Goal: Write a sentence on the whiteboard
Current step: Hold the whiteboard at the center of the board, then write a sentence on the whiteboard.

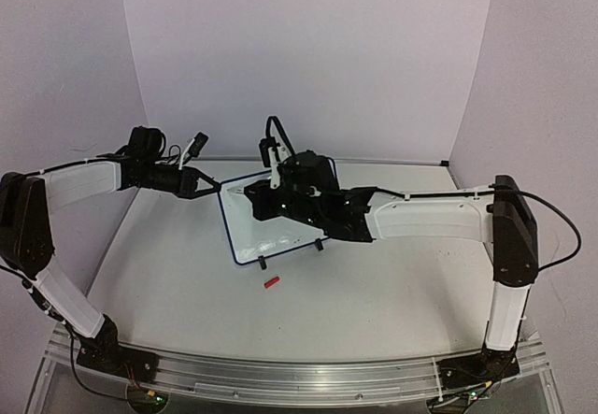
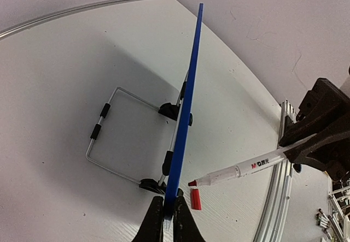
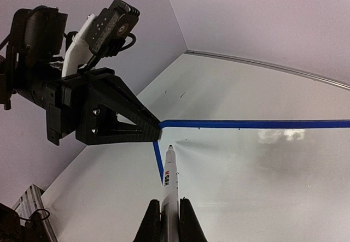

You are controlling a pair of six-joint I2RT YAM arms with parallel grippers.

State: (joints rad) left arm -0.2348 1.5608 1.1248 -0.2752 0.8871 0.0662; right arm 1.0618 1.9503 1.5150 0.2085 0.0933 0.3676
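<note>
The whiteboard point(image 1: 254, 238) stands in the middle of the surface point(image 1: 374, 292), propped on its wire stand point(image 2: 109, 143) and leaning back, its long axis running left to right across the overhead view. The left claw point(image 1: 213, 188) is clamped on the board's upper left corner and pinches the blue frame between its fingers point(image 2: 156, 223). The right claw point(image 1: 254, 199) is closed tight around a marker point(image 3: 170, 179), which points up the face toward that same corner. The tip sits just beside the face and looks a shade short of touching it. It is also very near the left claw's fingertips.

No writing shows on the part of the face in view. So the first stroke probably turns on this: the marker starts at the top left, and the open room lies to the right and downward, away from the left claw. The right arm covers part of the board from above. The red cap point(image 1: 272, 283) lies on the surface just in front of the board's feet, apart from both claws.
</note>
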